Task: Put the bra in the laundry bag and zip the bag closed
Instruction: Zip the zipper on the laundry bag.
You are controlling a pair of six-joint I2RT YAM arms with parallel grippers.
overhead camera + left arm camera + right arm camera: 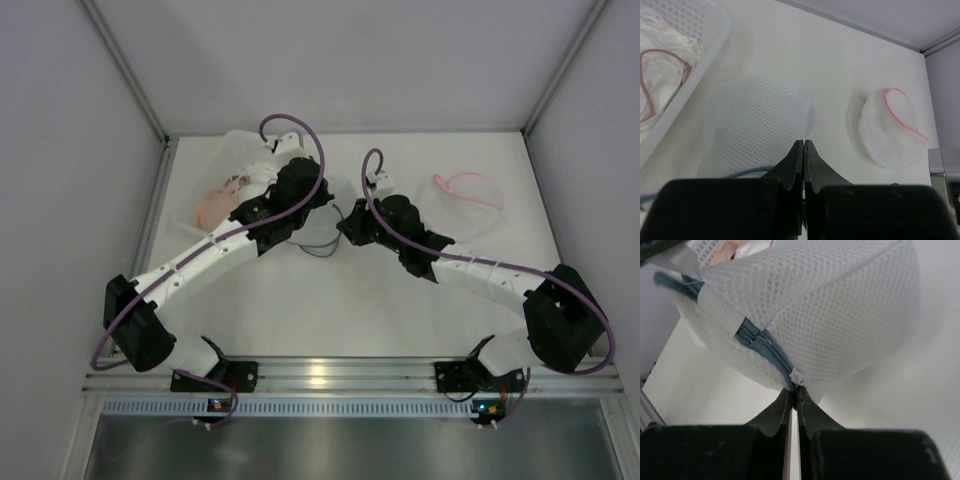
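The laundry bag sits midway across the table; it is soft, light mesh that will likely slide if tugged. The right tool is clenched on the zip pull, the proper hold, and the left tool is shut but empty, not holding the bag

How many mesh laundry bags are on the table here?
2. A blue-zip bag sits at the centre; a pink-trimmed bag lies to the right, near the back. The basket on the left holds clothing, so another could be hidden there.
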